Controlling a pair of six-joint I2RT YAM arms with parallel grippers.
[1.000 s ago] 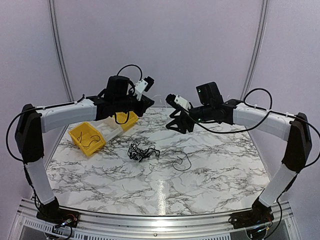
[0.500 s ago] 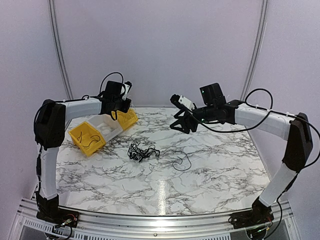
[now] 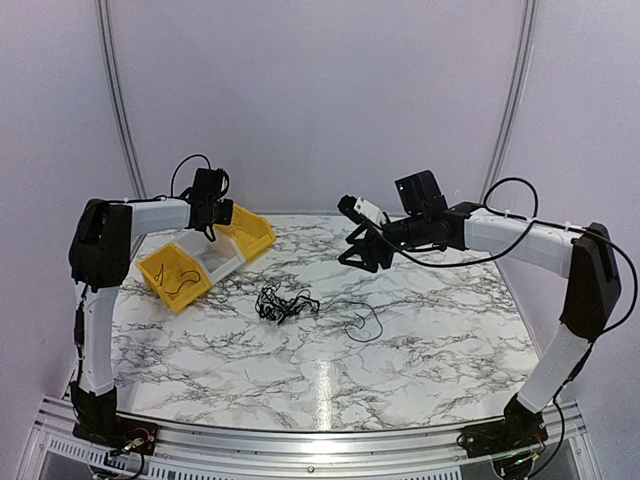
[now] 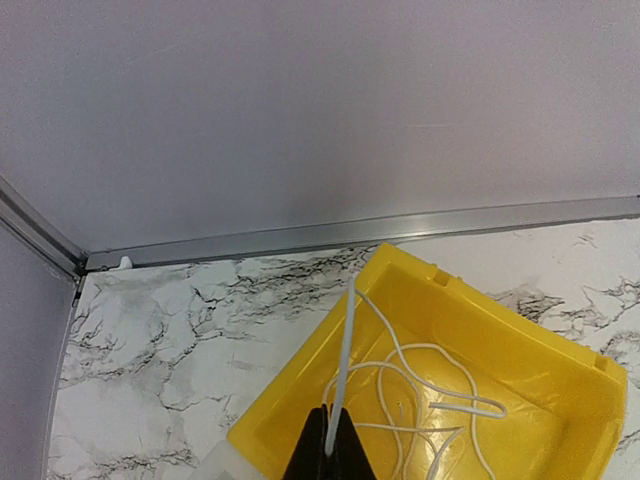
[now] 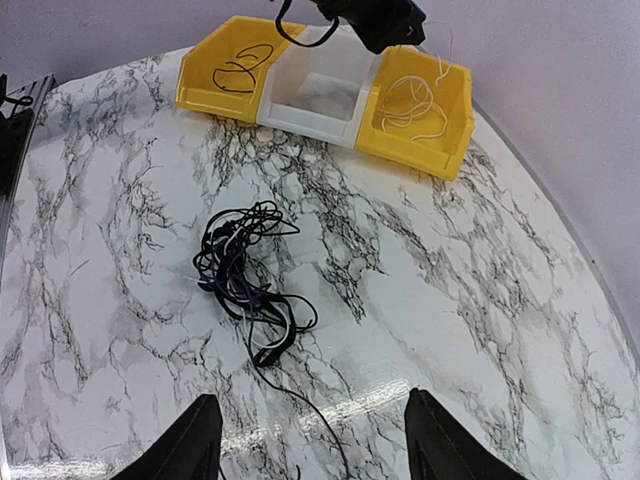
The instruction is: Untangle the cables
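Observation:
The cables (image 3: pixel 283 303) are a clump of thin black wires with a few pale strands, lying on the marble table left of centre. One loose black strand (image 3: pixel 365 322) trails to their right. The clump also shows in the right wrist view (image 5: pixel 240 270). My right gripper (image 5: pixel 315 455) is open and empty, raised above the table on the clump's right (image 3: pixel 358 255). My left gripper (image 4: pixel 328 440) is shut on a thin white cable (image 4: pixel 342 360) over the far yellow bin (image 4: pixel 520 330), which holds more white cable loops (image 4: pixel 440 405). In the top view it (image 3: pixel 210 228) hangs above the bins.
Three small bins stand in a row at the back left: a yellow one (image 3: pixel 175 275) with a black wire in it, a white one (image 3: pixel 212 255), and a yellow one (image 3: pixel 250 232). The back wall and its metal rail (image 4: pixel 400 228) run just behind them.
My left arm has swung left and back, from above the table's middle to over the far yellow bin. The right arm and the clump have hardly moved.

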